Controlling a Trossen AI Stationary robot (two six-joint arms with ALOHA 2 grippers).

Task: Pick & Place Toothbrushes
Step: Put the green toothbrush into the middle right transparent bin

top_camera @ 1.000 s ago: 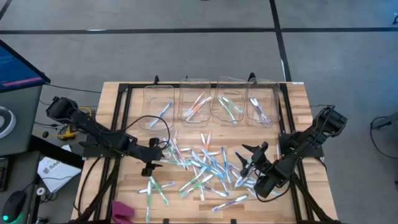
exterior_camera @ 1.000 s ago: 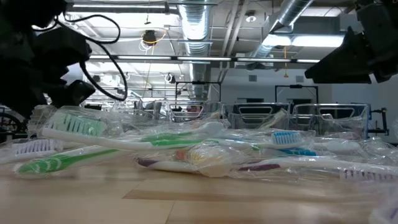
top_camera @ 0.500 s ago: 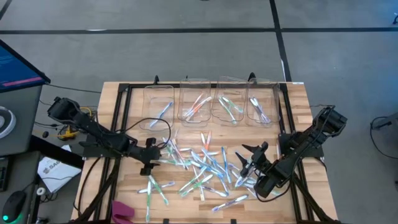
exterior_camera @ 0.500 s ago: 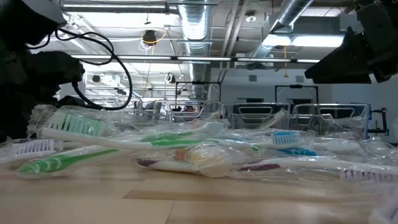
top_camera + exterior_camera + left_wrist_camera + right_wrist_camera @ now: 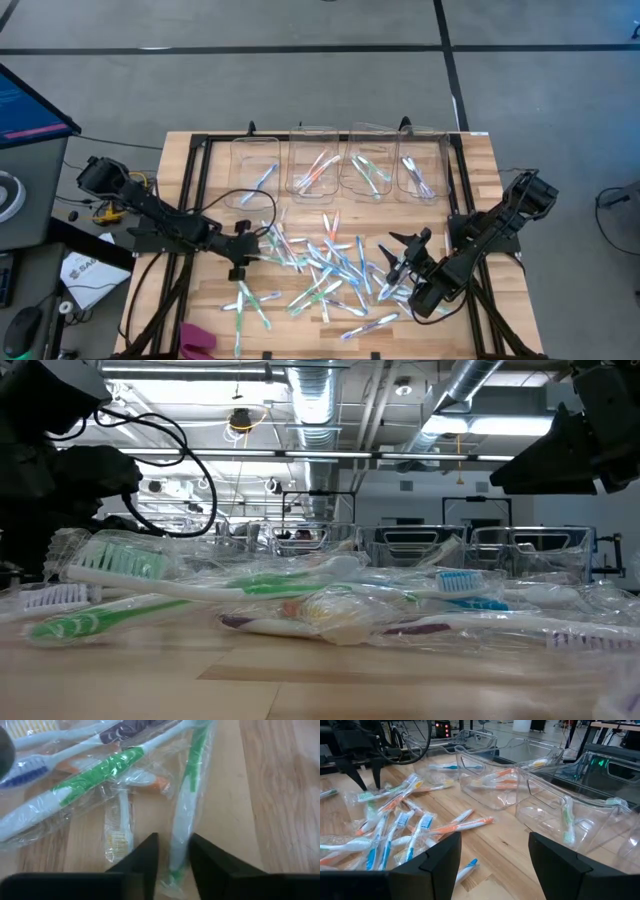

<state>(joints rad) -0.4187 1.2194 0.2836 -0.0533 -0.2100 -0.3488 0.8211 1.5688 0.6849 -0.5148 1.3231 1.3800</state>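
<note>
No legible text, brand, number or sign anywhere. Dark print on the white sheet (image 5: 82, 272) left of the counter (image 5: 480, 160), possibly a logo, too small to read. Nothing readable on the toothbrush wrappers (image 5: 100, 775) or the clear bins (image 5: 560, 805).

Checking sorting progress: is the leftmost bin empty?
Not empty. The leftmost bin holds one blue toothbrush, seen from above.

Slim whitish plastic toothbrushes (image 5: 322, 266) with blue, green and orange accents, each in clear wrap, lie flat, scattered and overlapping, mid-bench.
</note>
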